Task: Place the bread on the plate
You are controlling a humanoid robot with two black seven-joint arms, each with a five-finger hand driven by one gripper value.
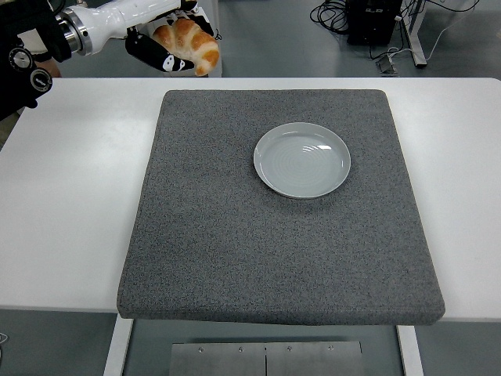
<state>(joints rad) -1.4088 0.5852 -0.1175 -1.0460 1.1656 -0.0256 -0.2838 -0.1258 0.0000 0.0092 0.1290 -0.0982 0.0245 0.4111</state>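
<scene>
The bread is a golden-brown croissant (190,43). My left hand (168,39) is shut on it and holds it high in the air at the picture's top left, above the table's far edge. The empty grey plate (302,160) lies on the grey mat (235,235), right of centre and well to the right of and below the held bread. The right arm does not show.
The grey mat covers most of the white table (70,196). A person's sleeve (23,8) shows at the top left corner behind my arm. Cables and table legs stand on the floor beyond the far edge.
</scene>
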